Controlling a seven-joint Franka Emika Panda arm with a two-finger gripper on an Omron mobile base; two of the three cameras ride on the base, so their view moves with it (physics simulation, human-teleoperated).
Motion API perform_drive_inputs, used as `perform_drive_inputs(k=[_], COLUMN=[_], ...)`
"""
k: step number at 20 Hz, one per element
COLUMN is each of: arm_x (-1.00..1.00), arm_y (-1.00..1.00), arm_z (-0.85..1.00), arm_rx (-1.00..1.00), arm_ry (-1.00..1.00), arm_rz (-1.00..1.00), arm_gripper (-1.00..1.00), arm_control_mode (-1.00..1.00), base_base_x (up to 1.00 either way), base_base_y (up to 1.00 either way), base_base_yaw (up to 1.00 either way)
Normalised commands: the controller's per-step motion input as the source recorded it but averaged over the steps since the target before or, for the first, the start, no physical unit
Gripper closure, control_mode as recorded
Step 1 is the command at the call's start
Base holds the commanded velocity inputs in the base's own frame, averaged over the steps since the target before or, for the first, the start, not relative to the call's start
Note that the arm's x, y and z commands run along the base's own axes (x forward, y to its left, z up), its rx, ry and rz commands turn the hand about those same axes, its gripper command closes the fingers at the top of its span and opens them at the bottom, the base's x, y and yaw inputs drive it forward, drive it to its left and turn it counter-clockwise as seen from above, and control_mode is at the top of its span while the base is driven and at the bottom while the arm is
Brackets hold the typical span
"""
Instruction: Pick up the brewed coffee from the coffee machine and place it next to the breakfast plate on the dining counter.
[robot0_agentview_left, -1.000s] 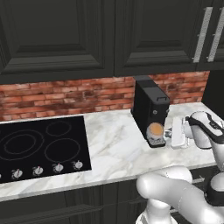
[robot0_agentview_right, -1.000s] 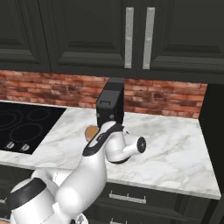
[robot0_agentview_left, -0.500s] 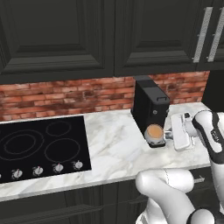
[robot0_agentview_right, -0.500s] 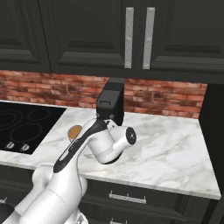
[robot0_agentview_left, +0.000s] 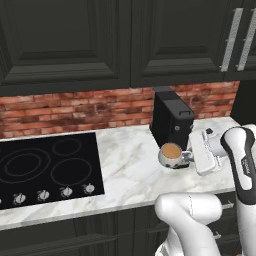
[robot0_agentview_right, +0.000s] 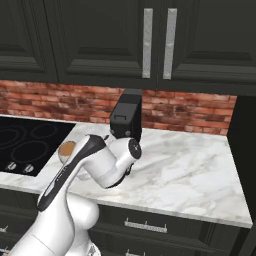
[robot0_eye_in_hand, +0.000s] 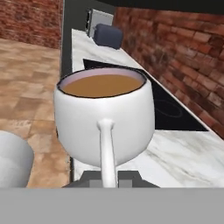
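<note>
The small round white mug of light-brown coffee (robot0_agentview_left: 171, 154) is being held by its side handle in the closed pincer (robot0_agentview_left: 189, 156), just in front of the black boxy coffee machine (robot0_agentview_left: 171, 118) above the marble bench (robot0_agentview_left: 127, 160). With the mug nearly brimful, coffee is likely being risked to spilling if the hand is tilted or swung sharply.

Both base views look forward and down at the coffee machine (robot0_agentview_left: 170, 120) from either side, while the hand view faces the mug (robot0_eye_in_hand: 105, 118) closely.
</note>
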Motion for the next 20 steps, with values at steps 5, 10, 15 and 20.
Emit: perform_drive_inputs(k=[5,10,15,20], arm_x=[-0.15,-0.24,-0.12,0.0], arm_y=[-0.02,-0.04,-0.06,-0.01], arm_z=[0.42,0.27,0.19,0.02], arm_rx=[0.11,0.06,0.0,0.0], arm_ry=[0.06,0.0,0.0,0.0], arm_rz=[0.0,0.03,0.04,0.02], arm_gripper=[1.0,1.0,1.0,1.0], arm_control_mode=[-1.0,-1.0,-1.0,-1.0], base_base_x=[0.0,0.0,0.0,0.0], base_base_y=[0.0,0.0,0.0,0.0], base_base_yaw=[0.0,0.0,0.0,0.0])
